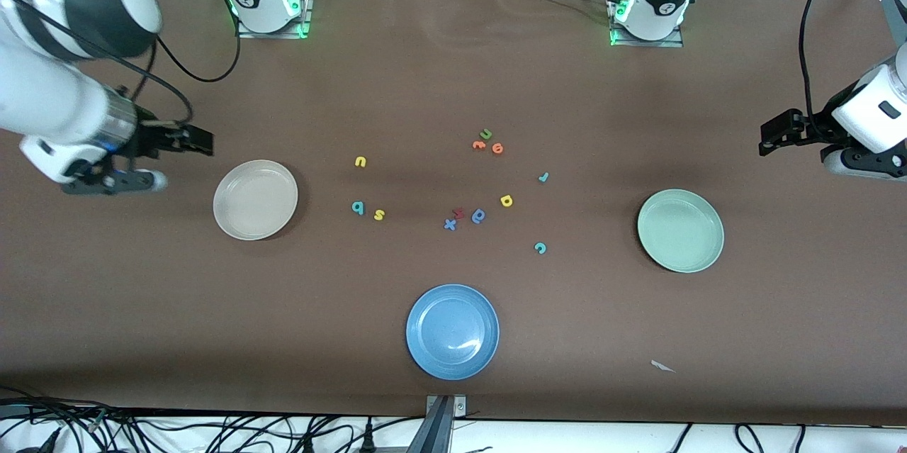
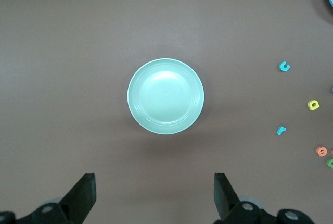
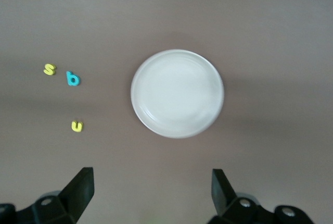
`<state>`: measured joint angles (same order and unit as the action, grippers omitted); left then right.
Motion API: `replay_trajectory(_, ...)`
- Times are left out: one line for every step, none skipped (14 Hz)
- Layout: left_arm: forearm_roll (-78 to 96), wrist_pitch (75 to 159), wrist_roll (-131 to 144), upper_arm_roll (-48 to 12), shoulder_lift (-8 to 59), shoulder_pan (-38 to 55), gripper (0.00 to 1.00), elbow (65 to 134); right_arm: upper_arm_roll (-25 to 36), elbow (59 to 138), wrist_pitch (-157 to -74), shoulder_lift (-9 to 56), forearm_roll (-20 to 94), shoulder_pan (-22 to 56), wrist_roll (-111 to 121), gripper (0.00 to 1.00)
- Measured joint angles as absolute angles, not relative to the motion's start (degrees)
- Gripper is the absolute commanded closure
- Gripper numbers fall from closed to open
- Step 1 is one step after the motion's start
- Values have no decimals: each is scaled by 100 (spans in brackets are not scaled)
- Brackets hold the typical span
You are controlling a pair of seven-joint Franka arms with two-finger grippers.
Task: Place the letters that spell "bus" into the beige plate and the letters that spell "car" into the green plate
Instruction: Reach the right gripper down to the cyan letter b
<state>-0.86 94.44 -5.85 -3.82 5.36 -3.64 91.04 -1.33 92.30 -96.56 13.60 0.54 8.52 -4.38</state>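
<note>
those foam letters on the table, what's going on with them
Nothing is picked up yet. The teal b, yellow s and yellow u lie near the empty beige plate; c, a and r lie toward the empty green plate. The right gripper is moving, open, and the left gripper waits open at its end of the table.

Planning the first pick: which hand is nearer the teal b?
Right. The right hand is up past the beige plate from the b; the left hand is beyond the green plate.
</note>
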Motion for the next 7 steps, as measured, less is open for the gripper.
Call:
replay_trajectory(-86,9444,-585,-385,536,-364,0,9103,-136,9237,-9916,1560,54,1013,-591,0)
replay_trajectory(-86,9444,-585,-387,536,-364,0,9102,-142,9249,-10182,1761,54,1177,-799,0)
replay_trajectory(-86,9444,-585,-389,536,-364,0,9102,-146,9268,-10419,1960,54,1356,-1045,1)
replay_trajectory(-86,9444,-585,-391,536,-363,0,9102,-148,9303,-10636,2148,53,1538,-1310,8)
replay_trajectory(-86,9443,-585,-395,537,-362,0,9103,-150,9356,-10828,2306,53,1694,-1506,17)
replay_trajectory(-86,9443,-585,-401,540,-358,0,9104,-151,9425,-11016,2446,53,1832,-1619,23)
replay_trajectory(-86,9440,-585,-408,549,-349,0,9106,-151,9500,-11218,2570,53,1952,-1759,27)
